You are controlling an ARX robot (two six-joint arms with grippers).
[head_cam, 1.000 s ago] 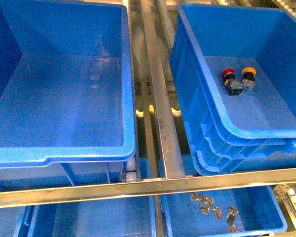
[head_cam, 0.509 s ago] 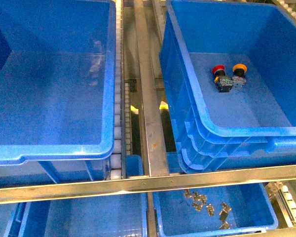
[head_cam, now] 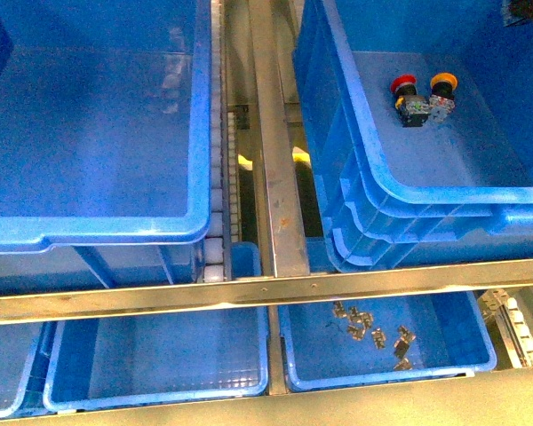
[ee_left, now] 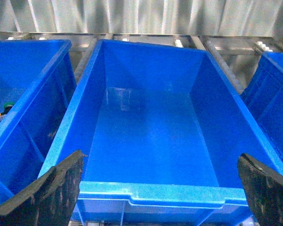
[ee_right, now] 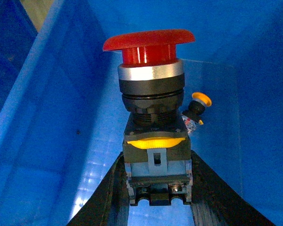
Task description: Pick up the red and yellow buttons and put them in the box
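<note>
The right gripper (ee_right: 153,188) has its fingers clamped on the contact block of a red button (ee_right: 151,108), cap up, above a blue bin's floor where a yellow button (ee_right: 198,106) lies. The left gripper (ee_left: 155,188) hangs spread wide over the empty box (ee_left: 151,193). In the front view, the right-hand bin (head_cam: 444,191) holds one red (head_cam: 403,86) and one yellow-capped button (head_cam: 442,83), touching, toward its far side.

Two mushroom-capped push buttons (head_cam: 422,98) are seen side by side in the stacked-rim plastic bin (head_cam: 409,191) on the right; a single-rimmed plastic bin (head_cam: 89,231) is set left.
</note>
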